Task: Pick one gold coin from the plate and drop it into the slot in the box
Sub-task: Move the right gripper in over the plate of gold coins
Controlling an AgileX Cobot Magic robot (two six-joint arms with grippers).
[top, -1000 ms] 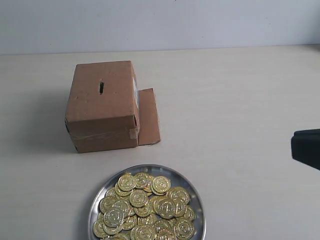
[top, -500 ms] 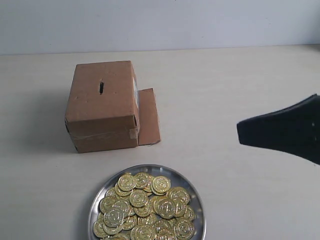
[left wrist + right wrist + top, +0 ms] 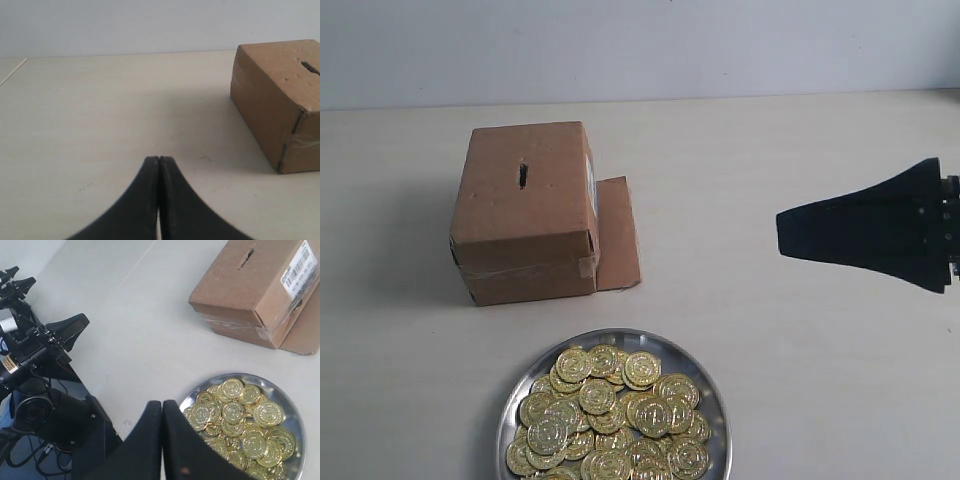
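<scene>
In the exterior view, the box [image 3: 525,215] showed its box slot [image 3: 523,175] on top. The plate [image 3: 716,400] of gold coins [image 3: 605,405] lay near the box's taped side, and the right gripper [image 3: 782,235] hung well off beyond the box's flap [image 3: 617,235]. In the left wrist view, the left gripper [image 3: 159,160] was pressed shut and empty near the box. In the right wrist view, the right gripper's jaws met, holding nothing.

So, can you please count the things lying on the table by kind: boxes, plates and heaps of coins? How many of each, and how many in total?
cardboard box: 1
silver plate: 1
heap of gold coins: 1 (the coins overlap, so they cannot be counted one by one)
Total: 3
</scene>
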